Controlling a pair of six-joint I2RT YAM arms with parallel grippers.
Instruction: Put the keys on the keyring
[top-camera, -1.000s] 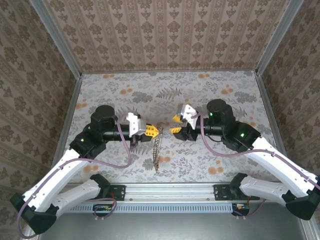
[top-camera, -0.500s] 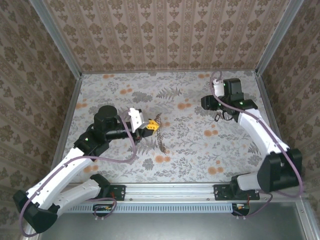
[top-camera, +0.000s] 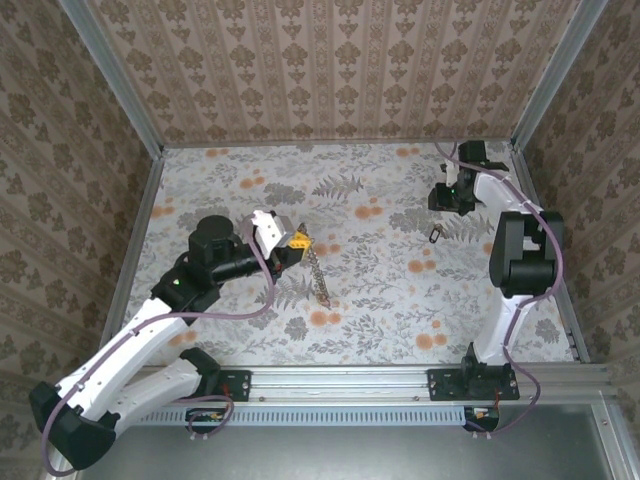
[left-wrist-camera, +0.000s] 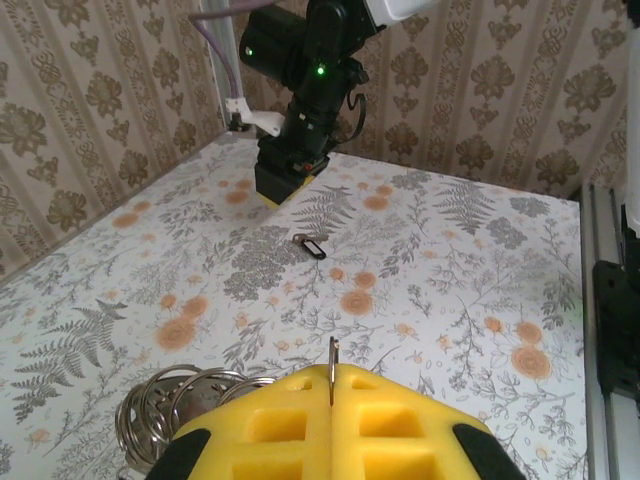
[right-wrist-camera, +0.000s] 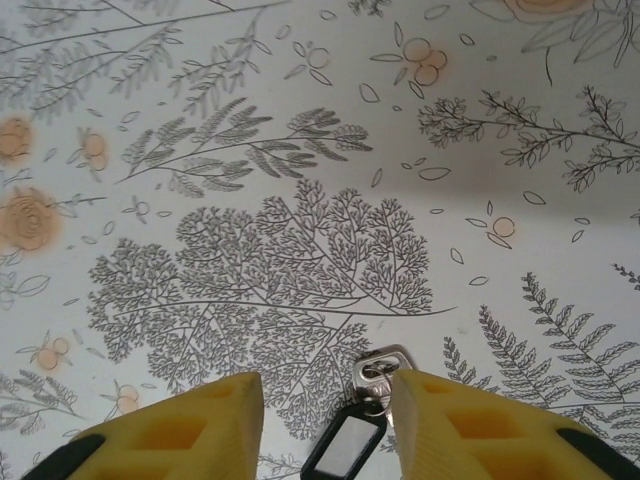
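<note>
My left gripper is shut on the keyring, whose chain hangs down toward the table. In the left wrist view a thin metal ring of the keyring stands pinched edge-on between the yellow fingers, with more loops at the lower left. One of the keys, silver with a black tag, lies on the table at the far right. My right gripper hovers just beyond it. In the right wrist view the key lies between the open fingers of my right gripper, close to the right finger.
Metal rails and wallpapered walls enclose the floral table. The right arm stands tall along the right edge. The key and the right gripper also appear ahead in the left wrist view.
The right arm swung away from the centre to the far right corner, over the key, and its jaws narrowed a little. The left gripper shifted slightly with the keyring still held.
</note>
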